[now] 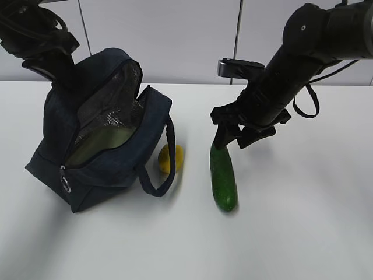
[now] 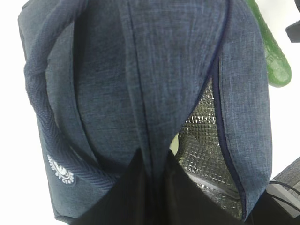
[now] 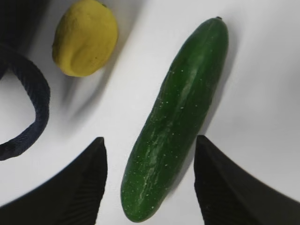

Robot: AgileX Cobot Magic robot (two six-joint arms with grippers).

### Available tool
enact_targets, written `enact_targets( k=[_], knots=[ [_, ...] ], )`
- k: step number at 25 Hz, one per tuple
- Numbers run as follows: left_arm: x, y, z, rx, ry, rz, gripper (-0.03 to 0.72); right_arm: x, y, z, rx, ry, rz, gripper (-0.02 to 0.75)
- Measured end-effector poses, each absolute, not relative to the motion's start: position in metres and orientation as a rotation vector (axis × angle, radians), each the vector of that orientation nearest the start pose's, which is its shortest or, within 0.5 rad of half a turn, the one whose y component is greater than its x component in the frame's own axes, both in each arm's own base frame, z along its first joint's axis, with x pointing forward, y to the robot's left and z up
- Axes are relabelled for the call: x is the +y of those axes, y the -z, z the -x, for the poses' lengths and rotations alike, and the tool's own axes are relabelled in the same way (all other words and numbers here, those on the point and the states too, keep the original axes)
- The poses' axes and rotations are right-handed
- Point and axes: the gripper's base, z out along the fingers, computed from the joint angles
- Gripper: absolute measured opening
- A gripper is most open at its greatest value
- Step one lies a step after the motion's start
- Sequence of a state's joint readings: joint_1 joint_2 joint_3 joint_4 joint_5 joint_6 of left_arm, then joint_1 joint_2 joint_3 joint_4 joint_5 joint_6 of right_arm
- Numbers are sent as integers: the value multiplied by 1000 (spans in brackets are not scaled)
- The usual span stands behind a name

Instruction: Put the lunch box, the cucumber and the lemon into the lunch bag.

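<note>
The navy lunch bag [image 1: 99, 151] stands at the left with its top flap lifted. My left gripper [image 1: 65, 73] is shut on a fold of that flap [image 2: 153, 157]. Inside the opening, the sage-green lid of the lunch box [image 1: 102, 143] shows against the silver lining [image 2: 201, 145]. The yellow lemon [image 1: 171, 158] lies on the table just right of the bag, partly behind a loop handle [image 1: 160, 175]. The dark green cucumber [image 1: 223, 178] lies further right. My right gripper [image 1: 233, 137] hangs open over the cucumber's far end, one finger on each side [image 3: 149, 140], not touching the cucumber [image 3: 178, 117].
In the right wrist view the lemon [image 3: 85, 37] and the bag's handle loop [image 3: 33, 108] lie to the left of the cucumber. White tabletop [image 1: 303, 221] stretches to the front and right. A grey panelled wall [image 1: 175, 35] runs behind the table.
</note>
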State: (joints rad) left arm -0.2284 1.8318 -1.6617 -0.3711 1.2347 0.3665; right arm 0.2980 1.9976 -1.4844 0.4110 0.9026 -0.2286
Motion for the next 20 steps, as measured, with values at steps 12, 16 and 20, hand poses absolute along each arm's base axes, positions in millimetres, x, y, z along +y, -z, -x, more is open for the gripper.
enact_targets(
  k=[12,16,20],
  knots=[
    [-118,-305,-368,2730,505,-722,6,160,-159,-390,2925,-491,389,442],
    [-118,-305,-368,2728,507,-725,6,162,-146,-392,2950,-486,365,442],
    [-119,-306,-367,2723,526,-724,6,162,-143,-394,2943,-483,328,442]
  ],
)
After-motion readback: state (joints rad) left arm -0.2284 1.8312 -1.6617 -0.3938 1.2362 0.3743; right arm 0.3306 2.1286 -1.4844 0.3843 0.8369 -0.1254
